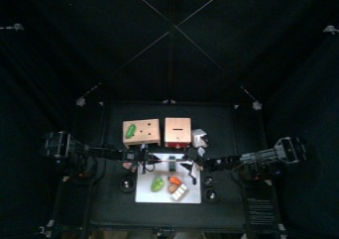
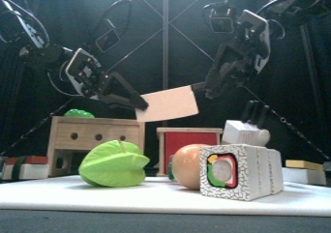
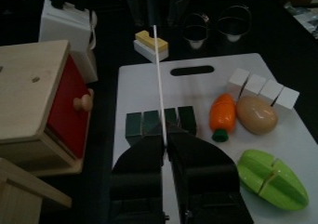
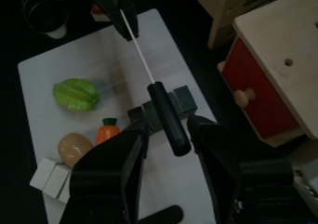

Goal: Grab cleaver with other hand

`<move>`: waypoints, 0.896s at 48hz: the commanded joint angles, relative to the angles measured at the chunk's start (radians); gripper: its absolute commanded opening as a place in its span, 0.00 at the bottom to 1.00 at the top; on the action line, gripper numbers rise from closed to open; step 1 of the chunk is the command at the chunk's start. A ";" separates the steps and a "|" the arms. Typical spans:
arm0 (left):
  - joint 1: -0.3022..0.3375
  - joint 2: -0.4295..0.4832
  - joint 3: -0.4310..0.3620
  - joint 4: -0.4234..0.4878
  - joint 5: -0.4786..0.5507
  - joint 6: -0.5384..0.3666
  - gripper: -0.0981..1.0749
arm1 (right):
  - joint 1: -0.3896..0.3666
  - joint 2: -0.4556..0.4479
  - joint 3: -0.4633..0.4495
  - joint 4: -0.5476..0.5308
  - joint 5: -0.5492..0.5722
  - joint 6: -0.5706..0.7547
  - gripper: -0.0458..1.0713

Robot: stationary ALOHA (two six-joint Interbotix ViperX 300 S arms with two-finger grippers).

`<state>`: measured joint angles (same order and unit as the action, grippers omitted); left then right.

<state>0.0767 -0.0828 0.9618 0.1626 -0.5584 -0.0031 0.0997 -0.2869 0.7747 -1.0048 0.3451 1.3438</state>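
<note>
The cleaver (image 2: 168, 104) hangs in the air above the white board (image 2: 155, 195), blade broadside, between both arms. The left gripper (image 2: 130, 99) clamps its left end; the right gripper (image 2: 207, 85) stands spread around the handle at the other. Below sit a green star fruit (image 2: 114, 164), a sushi roll (image 2: 238, 172), and a wooden box (image 2: 77, 135) behind.

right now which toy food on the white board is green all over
The ridged green fruit, next to the tan piece. The carrot is orange with only a green top; the sushi block is white.
</note>
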 commanded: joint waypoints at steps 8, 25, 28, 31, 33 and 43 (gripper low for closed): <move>-0.002 0.005 -0.011 -0.002 -0.002 0.000 0.40 | -0.003 -0.009 -0.029 -0.021 -0.005 -0.002 0.72; -0.002 0.008 -0.012 0.002 0.018 0.003 0.40 | -0.003 0.017 -0.028 -0.025 -0.005 -0.003 0.68; -0.002 0.009 -0.014 0.003 0.025 0.003 0.40 | -0.003 0.020 -0.029 -0.032 -0.005 -0.003 0.65; -0.002 0.012 -0.015 0.008 0.032 0.003 0.40 | -0.003 0.020 -0.029 -0.037 -0.005 -0.003 0.61; -0.002 0.014 -0.017 0.014 0.037 0.005 0.39 | -0.003 0.021 -0.029 -0.038 -0.005 -0.002 0.58; 0.006 0.020 -0.023 0.038 0.048 0.005 0.39 | -0.020 0.021 -0.021 -0.043 -0.005 -0.003 0.51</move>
<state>0.0828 -0.0614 0.9572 0.1917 -0.5108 0.0015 0.0966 -0.2516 0.7716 -1.0416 0.3375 1.3376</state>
